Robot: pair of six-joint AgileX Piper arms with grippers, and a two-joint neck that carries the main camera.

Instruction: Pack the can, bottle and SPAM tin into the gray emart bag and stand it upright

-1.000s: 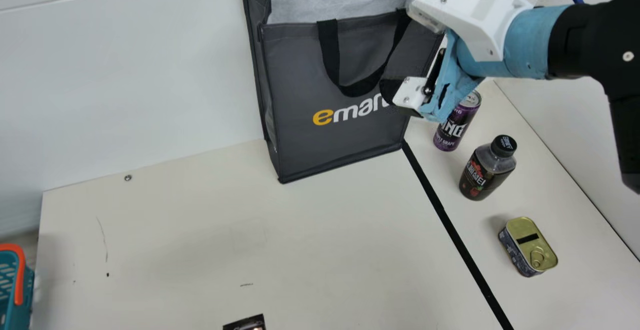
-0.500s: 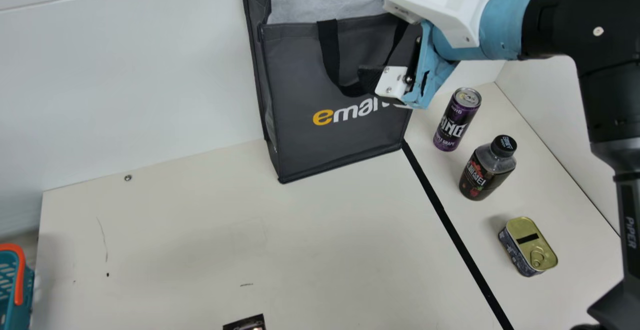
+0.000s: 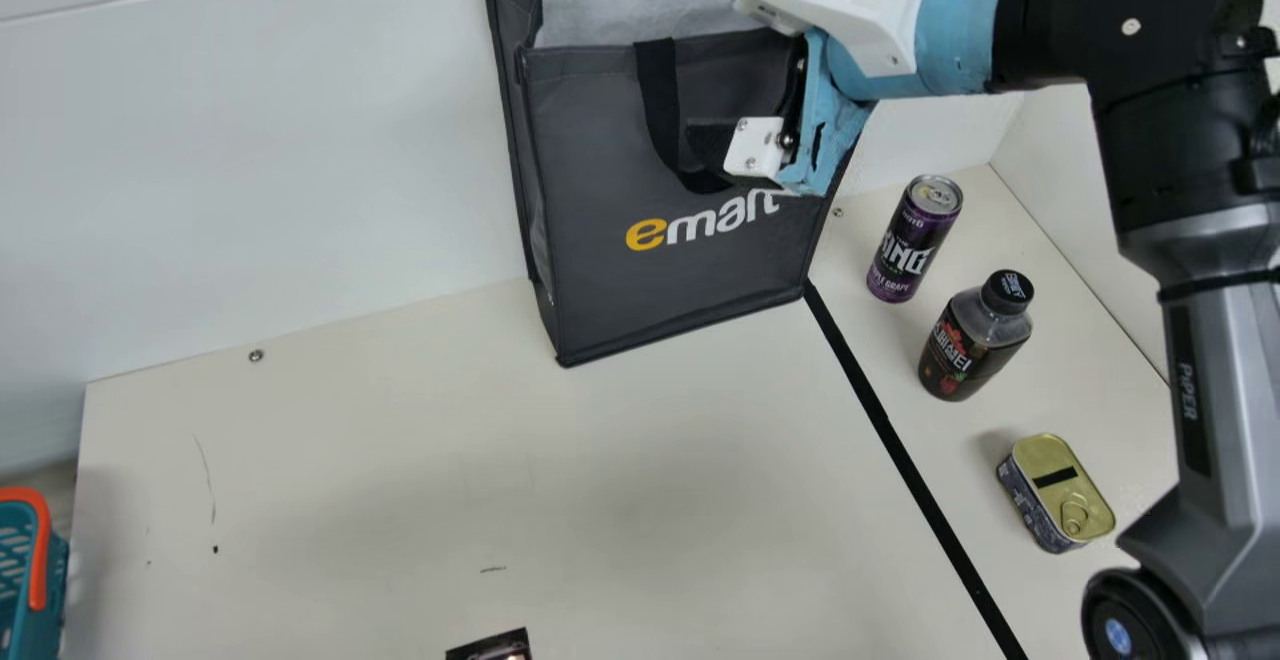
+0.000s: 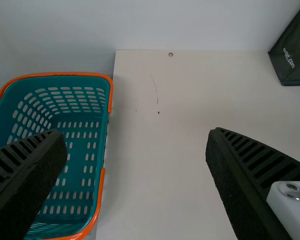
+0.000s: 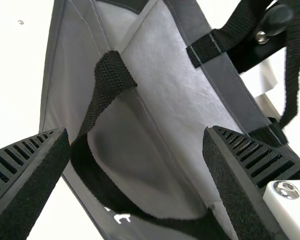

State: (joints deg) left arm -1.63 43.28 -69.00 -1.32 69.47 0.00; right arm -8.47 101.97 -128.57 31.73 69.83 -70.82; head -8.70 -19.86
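A dark object (image 3: pixel 490 646), mostly cut off, pokes in at the bottom edge of the main view, and a teal basket (image 3: pixel 52 580) with orange handles sits at the lower left. Beyond them spreads the cream table (image 3: pixel 600 480), marked by a few scratches and specks, with a black stripe (image 3: pixel 905 460) slanting from the lower right up to the bag's corner. A pale wall (image 3: pixel 250 170) rises behind. In the left wrist view the left pincer (image 4: pixel 136 134) is open, holding nothing, near the basket. Right of the stripe, the SPAM tin (image 3: pixel 1060 490) lies lid up at lower right, well apart from the right pincer (image 3: pixel 712 148) and below it in the frame. Farther back stands the bottle (image 3: pixel 975 340), then the can (image 3: pixel 915 240), upright and the nearest of the three to that pincer. The gray emart bag (image 3: pixel 660 290) stands upright at upper centre, its top open; the right pincer is at its front, spread open beside the front handle (image 3: pixel 658 100), whose contact with it cannot be made out.
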